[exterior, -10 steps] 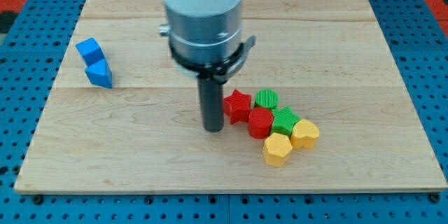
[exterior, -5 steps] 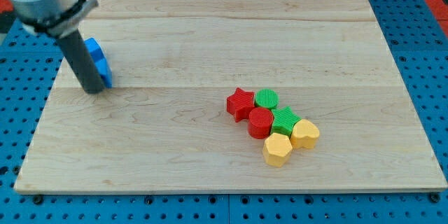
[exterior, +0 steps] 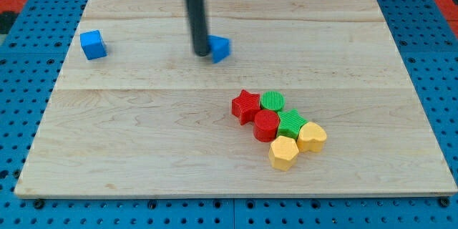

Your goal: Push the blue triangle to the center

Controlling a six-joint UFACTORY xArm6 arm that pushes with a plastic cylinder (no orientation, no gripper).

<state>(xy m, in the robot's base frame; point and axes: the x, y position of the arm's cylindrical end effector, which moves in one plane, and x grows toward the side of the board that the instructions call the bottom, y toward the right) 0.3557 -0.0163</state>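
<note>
camera view: my tip (exterior: 200, 54) touches the left side of the blue triangle (exterior: 220, 48), far of centre; no pincer, just a bare rod. pushing on rightward risks overshooting, and steering nearer risks clipping the red star (exterior: 244, 106).

Bright, even overhead light, soft short shadows under blocks, motion blur along the rod (exterior: 197, 21).
</note>
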